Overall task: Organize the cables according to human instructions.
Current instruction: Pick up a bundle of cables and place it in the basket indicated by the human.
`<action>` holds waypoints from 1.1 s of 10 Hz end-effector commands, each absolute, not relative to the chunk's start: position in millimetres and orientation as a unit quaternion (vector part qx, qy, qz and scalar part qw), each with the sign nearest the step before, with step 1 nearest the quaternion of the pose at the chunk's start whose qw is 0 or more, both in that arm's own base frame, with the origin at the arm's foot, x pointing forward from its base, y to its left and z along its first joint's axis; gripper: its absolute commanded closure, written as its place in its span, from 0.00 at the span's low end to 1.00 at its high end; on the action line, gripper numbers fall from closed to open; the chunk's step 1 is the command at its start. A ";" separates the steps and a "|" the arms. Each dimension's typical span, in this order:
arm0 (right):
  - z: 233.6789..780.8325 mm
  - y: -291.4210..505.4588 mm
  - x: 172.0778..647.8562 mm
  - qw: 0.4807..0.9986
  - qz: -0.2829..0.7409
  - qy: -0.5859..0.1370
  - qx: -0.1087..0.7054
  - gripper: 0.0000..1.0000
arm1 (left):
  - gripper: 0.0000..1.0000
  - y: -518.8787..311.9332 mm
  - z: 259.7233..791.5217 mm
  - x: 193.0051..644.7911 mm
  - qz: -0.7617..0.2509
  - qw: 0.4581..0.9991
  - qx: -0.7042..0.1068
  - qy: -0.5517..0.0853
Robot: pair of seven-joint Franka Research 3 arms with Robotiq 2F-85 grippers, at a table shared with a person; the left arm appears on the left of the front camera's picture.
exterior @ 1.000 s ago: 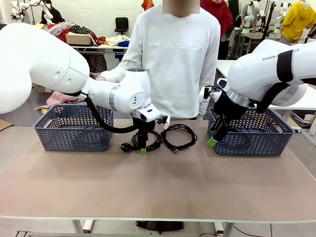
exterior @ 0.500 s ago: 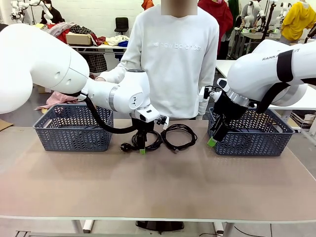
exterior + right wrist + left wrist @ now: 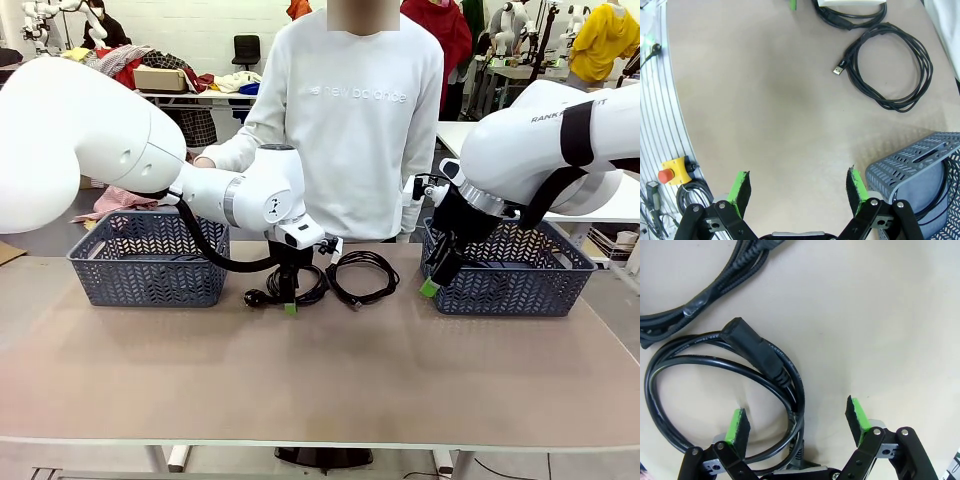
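One black cable bundle (image 3: 306, 283) lies on the table in front of the person, and my left gripper (image 3: 290, 300) points down onto its front edge. In the left wrist view the gripper (image 3: 797, 415) is open, with the cable's loops (image 3: 795, 390) and a chunky plug (image 3: 752, 342) between its green pads. A second coiled cable (image 3: 362, 275) lies just to the right, also seen as cable (image 3: 890, 65). My right gripper (image 3: 430, 285) hangs open and empty beside the right basket; its wrist view shows the gripper (image 3: 798, 187) over bare table.
A grey-blue basket (image 3: 150, 262) stands at the back left and another basket (image 3: 520, 285) at the back right, with a black cord (image 3: 939, 200) inside it. The person stands behind the table's far edge. The near half of the table (image 3: 320, 380) is open.
The left arm's upper links have shifted slightly. The grippers and cables stay where they were.
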State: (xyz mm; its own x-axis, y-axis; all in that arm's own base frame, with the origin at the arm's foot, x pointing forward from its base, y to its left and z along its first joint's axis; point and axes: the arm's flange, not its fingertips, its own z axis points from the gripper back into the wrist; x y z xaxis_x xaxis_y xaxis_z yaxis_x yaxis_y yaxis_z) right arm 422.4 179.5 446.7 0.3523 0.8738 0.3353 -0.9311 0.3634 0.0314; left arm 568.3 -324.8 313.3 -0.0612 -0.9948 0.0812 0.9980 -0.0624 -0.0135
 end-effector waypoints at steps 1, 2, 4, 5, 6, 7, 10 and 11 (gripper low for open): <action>447.7 181.3 422.8 0.815 0.553 -0.133 0.109 0.00 | 0.00 -325.7 315.5 571.4 -0.721 0.693 -0.024 -0.008; 447.7 181.3 422.8 0.815 0.553 -0.133 0.109 0.00 | 0.00 -326.0 314.4 572.1 -0.722 0.692 -0.022 -0.005; 447.7 181.3 422.8 0.815 0.553 -0.133 0.109 0.00 | 0.00 -326.2 312.5 574.3 -0.722 0.691 -0.024 -0.005; 447.7 181.3 422.8 0.815 0.553 -0.133 0.109 0.00 | 0.15 -326.1 312.0 574.8 -0.724 0.689 -0.021 -0.006; 447.7 181.3 422.8 0.815 0.553 -0.133 0.109 0.00 | 0.19 -326.3 311.5 575.4 -0.723 0.691 -0.021 -0.006; 447.7 181.3 422.8 0.815 0.553 -0.133 0.109 0.00 | 0.34 -326.4 311.1 575.6 -0.723 0.690 -0.021 -0.006; 447.7 181.3 422.8 0.815 0.553 -0.133 0.109 0.00 | 0.58 -327.0 311.3 574.6 -0.724 0.690 -0.022 -0.012; 447.7 181.3 422.8 0.815 0.553 -0.133 0.109 0.00 | 0.72 -326.8 311.8 574.1 -0.725 0.688 -0.022 -0.012</action>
State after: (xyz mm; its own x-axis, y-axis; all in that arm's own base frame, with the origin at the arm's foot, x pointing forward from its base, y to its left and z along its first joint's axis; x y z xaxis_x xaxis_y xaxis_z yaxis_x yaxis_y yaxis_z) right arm 422.4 179.6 446.7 0.3523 0.8738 0.3353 -0.9311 0.3633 0.0314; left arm 577.0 -326.5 314.2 -0.0561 -0.9962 0.0663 0.9983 -0.0571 -0.0134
